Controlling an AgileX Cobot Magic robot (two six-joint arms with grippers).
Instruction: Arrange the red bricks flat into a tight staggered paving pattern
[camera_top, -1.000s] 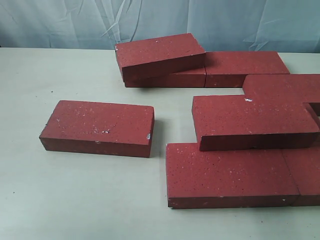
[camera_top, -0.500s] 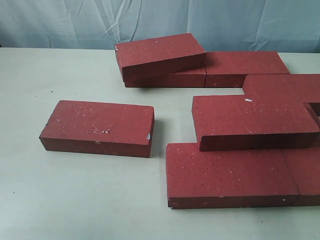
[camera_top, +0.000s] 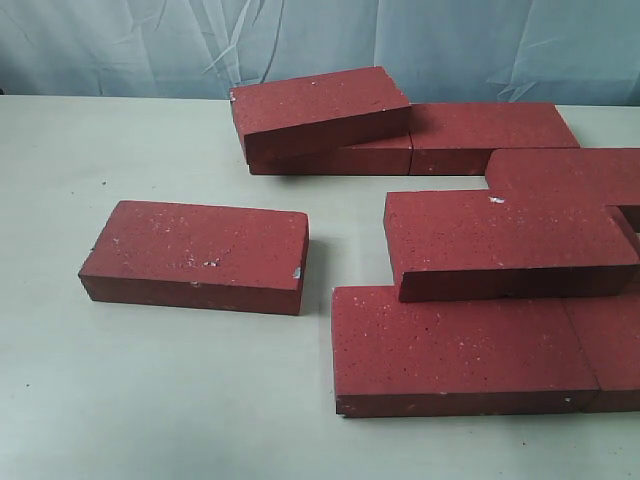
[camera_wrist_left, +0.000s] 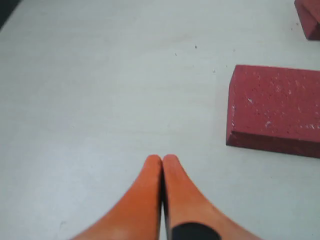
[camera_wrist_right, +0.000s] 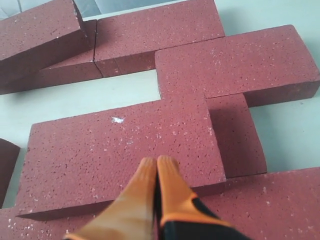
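Above the pale table (camera_top: 150, 400), the left orange-tipped pincer (camera_wrist_left: 162, 161): tips pressed together, empty, near one loose dark-red speckled rectangular paver (camera_wrist_left: 275, 112). Item, the right pincer (camera_wrist_right: 156, 162): likewise closed, gripping nothing, poised over a propped dark-red paver (camera_wrist_right: 120, 145) that lay atop its neighbours. Item, a leaning paver (camera_top: 320, 108) on the back row. The other red bricks (camera_top: 460, 345) lay flat, staggered. Step judged: levelling the propped paver. Next move probably required sliding it off to lie flat.
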